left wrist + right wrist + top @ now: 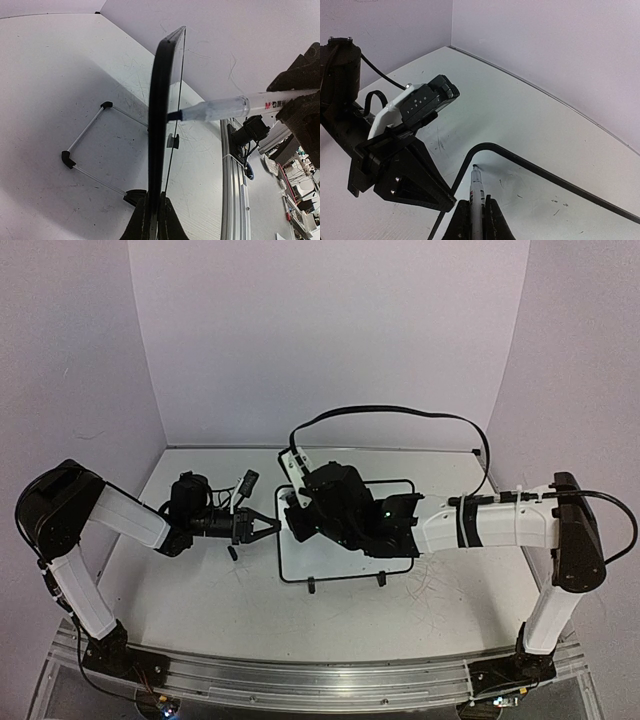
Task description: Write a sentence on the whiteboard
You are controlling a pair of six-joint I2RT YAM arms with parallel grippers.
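on the table (200,600), left gripper (277,526) pinches the whiteboard (340,565); right gripper (476,206) pinches a marker (476,187).

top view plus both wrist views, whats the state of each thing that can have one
whiteboard: held by its left edge, no writing seen on its bare part
marker: uncapped, tip at the whiteboard
left gripper: shut on the whiteboard's edge
right gripper: shut on the marker
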